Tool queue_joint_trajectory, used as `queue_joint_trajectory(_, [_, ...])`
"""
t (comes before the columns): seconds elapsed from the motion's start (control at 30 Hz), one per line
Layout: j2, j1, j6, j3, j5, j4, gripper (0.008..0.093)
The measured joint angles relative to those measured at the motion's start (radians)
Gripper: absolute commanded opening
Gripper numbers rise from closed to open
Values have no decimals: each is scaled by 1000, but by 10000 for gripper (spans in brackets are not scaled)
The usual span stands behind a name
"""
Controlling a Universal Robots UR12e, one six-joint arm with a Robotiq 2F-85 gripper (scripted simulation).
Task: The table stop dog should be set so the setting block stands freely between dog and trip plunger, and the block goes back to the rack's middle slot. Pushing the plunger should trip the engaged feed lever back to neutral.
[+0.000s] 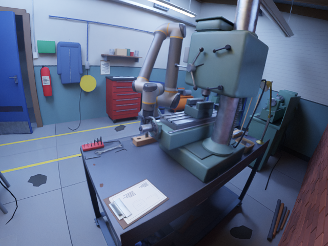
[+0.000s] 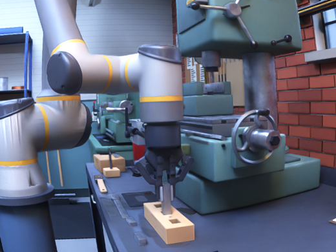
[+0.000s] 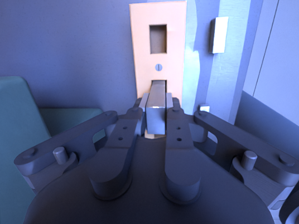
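Note:
My gripper points straight down over the wooden rack at the near-left end of the bench, beside the milling machine's base. The grey steel setting block stands upright with its lower end in the rack's middle slot. The rack's end slot is empty. The machine's table handwheel sits just to the side, above the rack. The dog, plunger and feed lever are not clear in these frames. The gripper is closed and holds the setting block.
The green machine base rises close beside the rack. A small steel block lies on the bench by the rack. A red tool holder and wrenches lie further along, and a clipboard sits near the front edge.

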Motion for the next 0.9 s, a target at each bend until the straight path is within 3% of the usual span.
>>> queue_joint_trajectory(0.47, [0, 0, 0, 0, 0, 0, 80])
queue_joint_trajectory(0.9, [0, 0, 0, -1, 0, 0, 340])
